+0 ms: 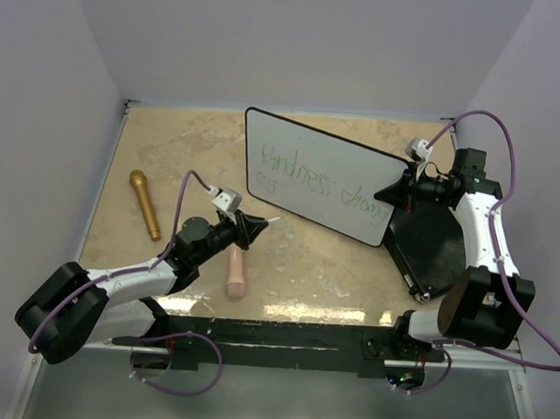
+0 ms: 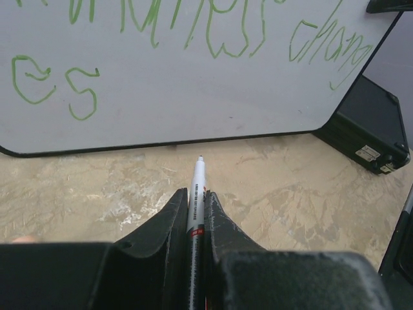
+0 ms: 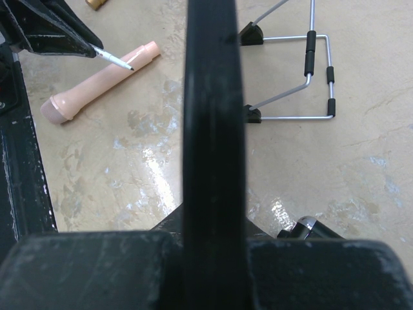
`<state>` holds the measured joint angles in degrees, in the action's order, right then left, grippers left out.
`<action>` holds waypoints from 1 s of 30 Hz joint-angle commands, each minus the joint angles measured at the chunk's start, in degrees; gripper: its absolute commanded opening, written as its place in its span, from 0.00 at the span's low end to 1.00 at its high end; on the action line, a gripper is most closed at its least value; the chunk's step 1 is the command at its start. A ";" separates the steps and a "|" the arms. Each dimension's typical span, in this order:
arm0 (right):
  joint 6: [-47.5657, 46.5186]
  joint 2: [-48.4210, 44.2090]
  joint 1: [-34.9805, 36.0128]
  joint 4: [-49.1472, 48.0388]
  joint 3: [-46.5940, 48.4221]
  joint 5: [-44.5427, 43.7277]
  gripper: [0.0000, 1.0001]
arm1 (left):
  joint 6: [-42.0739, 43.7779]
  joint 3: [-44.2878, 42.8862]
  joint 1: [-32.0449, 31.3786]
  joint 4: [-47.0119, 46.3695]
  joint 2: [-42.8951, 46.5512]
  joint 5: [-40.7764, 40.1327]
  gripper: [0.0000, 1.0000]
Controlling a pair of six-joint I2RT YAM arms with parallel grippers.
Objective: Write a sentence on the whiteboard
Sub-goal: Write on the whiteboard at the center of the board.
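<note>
Left gripper of mine is pinching a slim white marker pen between its pressed-in fingers, the tip pointing toward the large glossy white whiteboard with the thin black rim but apart from it, over the beige marbled desk. My right gripper is clamped on the board's right-hand rim. The board stands tilted at the back centre of the desk, its right end by a flat black rectangular case. Thin green handwriting on it reads roughly "kindness chang" with "es" below. A peach microphone-shaped object lies just beside my left gripper; a gold microphone-shaped object lies well to its left.
</note>
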<state>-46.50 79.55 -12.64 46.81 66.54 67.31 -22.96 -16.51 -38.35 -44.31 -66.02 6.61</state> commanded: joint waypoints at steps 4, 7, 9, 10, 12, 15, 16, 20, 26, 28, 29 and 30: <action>-1.14 -0.27 0.60 1.01 -0.27 -3.68 0.00 | 3.27 0.43 -0.50 -10.70 -4.03 -2.66 0.00; -1.14 -0.27 0.60 1.01 -0.36 -3.59 0.00 | 3.71 0.52 -0.41 -11.93 -5.26 -3.36 0.00; -1.22 -0.18 0.78 1.09 -0.27 -3.59 0.00 | 3.62 0.43 -0.41 -12.72 -5.78 -3.97 0.00; -1.22 -0.18 0.78 1.09 -0.36 -3.59 0.00 | 3.45 0.60 -0.24 -13.86 -5.87 -4.15 0.00; -1.22 -0.18 0.95 1.09 -0.36 -3.67 0.00 | 2.32 0.87 0.46 -15.35 -6.66 -3.89 0.00; -1.22 -0.27 0.96 1.18 -0.27 -3.76 0.00 | -1.54 0.78 3.53 -17.47 -8.85 1.02 0.00; -1.31 -0.27 0.95 1.09 -0.36 -3.76 0.00 | -3.04 0.52 4.76 -18.52 -9.65 3.21 0.00; -1.31 -0.36 1.04 1.09 -0.36 -3.94 0.00 | -7.72 0.52 9.08 -20.91 -11.77 10.70 0.00; -1.31 -0.45 1.04 1.01 -0.36 -3.85 0.00 | -3.77 1.13 8.20 -17.04 -8.34 7.29 0.00; -1.31 -0.27 1.13 1.09 -0.45 -3.85 0.00 | -1.66 1.13 6.28 -14.84 -6.41 3.87 0.00; -1.31 -0.36 1.13 1.01 -0.45 -3.85 0.00 | 0.79 1.13 5.40 -14.14 -5.18 2.37 0.00; -1.31 -0.27 1.04 1.01 -0.45 -3.85 0.00 | 2.03 0.70 4.43 -12.74 -4.74 1.14 0.00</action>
<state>-46.54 79.55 -12.32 46.65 66.50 67.33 -26.76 -15.79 -30.92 -57.49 -74.37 12.49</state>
